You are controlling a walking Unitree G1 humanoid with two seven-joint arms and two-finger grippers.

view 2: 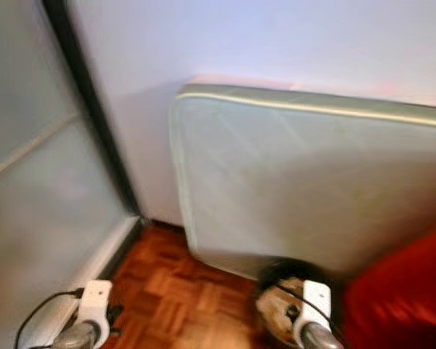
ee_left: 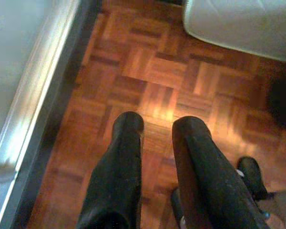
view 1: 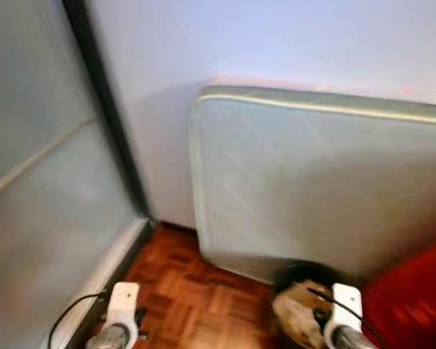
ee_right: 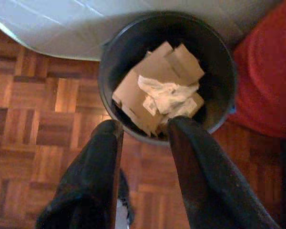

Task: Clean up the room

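Nearest the camera, the two silver arms are seen at the lower edge of the head views, each ending in a white wrist block. Over bare parquet floor (ee_left: 162,76) the left gripper (ee_left: 157,126) is held, its two black fingers spread with a gap between them and nothing pinched; a pale sliding-door rail (ee_left: 28,109) runs along its left side. Just in front of the right arm, a black waste bin (ee_right: 219,62) is stood on the floor, and the right gripper (ee_right: 140,126) is held above its near rim, fingers spread and empty. Inside the bin, pieces of brown cardboard (ee_right: 181,62) are piled, with a crumpled white paper (ee_right: 164,95) lying on top. Behind the bin, a pale green mattress (view 1: 312,189) is leaned upright against the white wall (view 1: 276,43). Just right of the bin, a red object (ee_right: 267,71) is seen, too blurred to be identified. To the far left, a frosted glass door (view 1: 36,182) with a dark frame is set.
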